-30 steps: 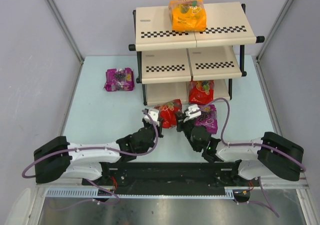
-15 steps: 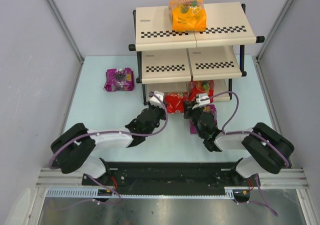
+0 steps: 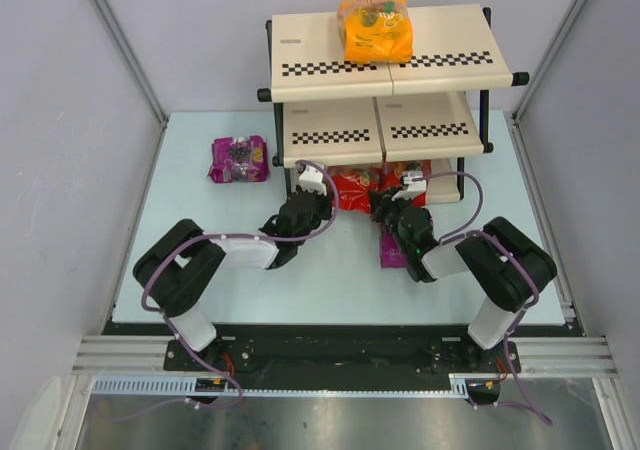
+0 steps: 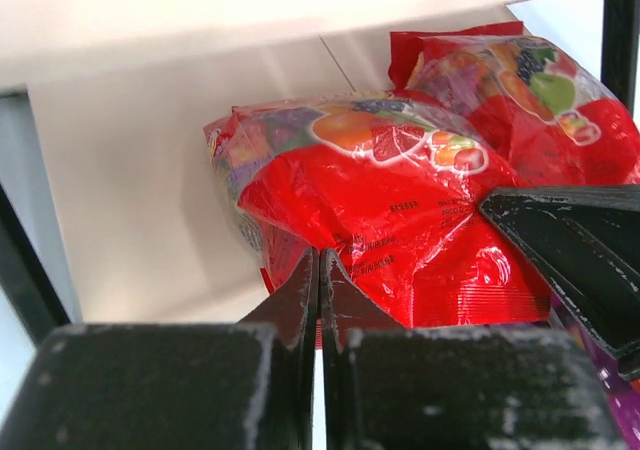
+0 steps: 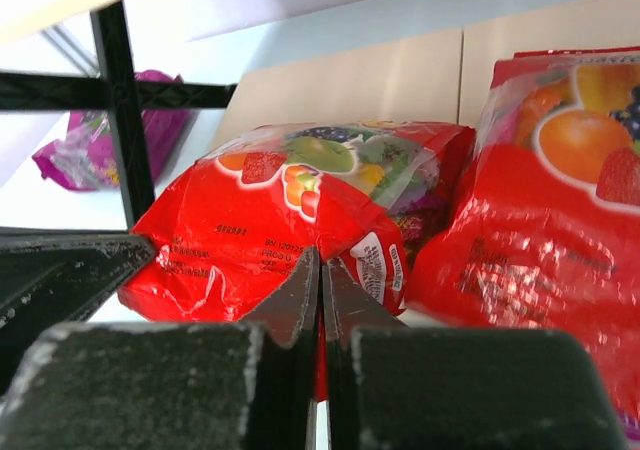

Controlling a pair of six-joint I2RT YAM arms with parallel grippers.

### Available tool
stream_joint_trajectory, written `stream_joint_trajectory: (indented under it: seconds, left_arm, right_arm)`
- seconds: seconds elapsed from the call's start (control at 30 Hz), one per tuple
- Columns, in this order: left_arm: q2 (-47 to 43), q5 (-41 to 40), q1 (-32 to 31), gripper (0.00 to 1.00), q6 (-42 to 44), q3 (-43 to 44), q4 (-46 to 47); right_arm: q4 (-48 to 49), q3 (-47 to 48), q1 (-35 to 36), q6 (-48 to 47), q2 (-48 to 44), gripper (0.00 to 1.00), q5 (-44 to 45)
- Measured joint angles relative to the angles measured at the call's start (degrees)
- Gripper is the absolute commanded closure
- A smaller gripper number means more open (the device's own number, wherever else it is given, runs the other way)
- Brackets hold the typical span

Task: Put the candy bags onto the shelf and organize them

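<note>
Lying flat on the pale blue tabletop (image 3: 200,232) at far left, well apart from the rack, is a purple glossy plastic candy pouch (image 3: 240,159), also glimpsed past a black frame tube in the right wrist view (image 5: 90,150). Next comes the left gripper (image 3: 322,188), reaching under the middle tier of the three-tier stepped shelf (image 3: 330,135) of cream boards, checkered strips and black tubing; its fingers are clenched tight on the near edge of a red glossy plastic pouch with fruit pictures (image 3: 352,180), a sliver of red showing between them (image 4: 318,260). That red pouch (image 4: 390,220) rests on the lowest board. High above, an orange glossy pouch (image 3: 375,30) sits on the top tier. The right gripper (image 3: 384,200) meets the same red pouch (image 5: 290,220) from the other side, its fingers likewise pinched shut on the edge (image 5: 320,260). Just beside, on the same board, lies a second red pouch (image 3: 398,170) (image 5: 560,220). A second purple pouch (image 3: 388,252) lies on the table, partly under the right arm.
</note>
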Motion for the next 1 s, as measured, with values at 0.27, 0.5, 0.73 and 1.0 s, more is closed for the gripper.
stream_joint_trajectory:
  seconds: [0.27, 0.5, 0.73, 1.0]
  left_arm:
    - [3.76, 0.96, 1.55, 1.00, -0.63, 3.85, -0.61]
    - [4.13, 2.10, 1.66, 0.55, -1.44, 3.58, -1.01]
    - [-8.31, -0.20, 1.18, 0.41, -2.08, -5.77, -1.36]
    - [-20.35, -4.57, -6.21, 0.39, -3.56, -9.62, -2.27]
  right_arm:
    - [-1.70, 4.44, -2.86, 1.64, 3.43, 0.94, -2.34]
    - [-4.28, 5.27, -4.17, 2.40, 3.37, 0.53, -4.50]
    - [-8.09, -0.90, -3.30, 2.05, -10.38, 0.42, -3.63]
    - [-24.52, -11.10, -0.50, 4.20, -42.38, 0.41, 5.05]
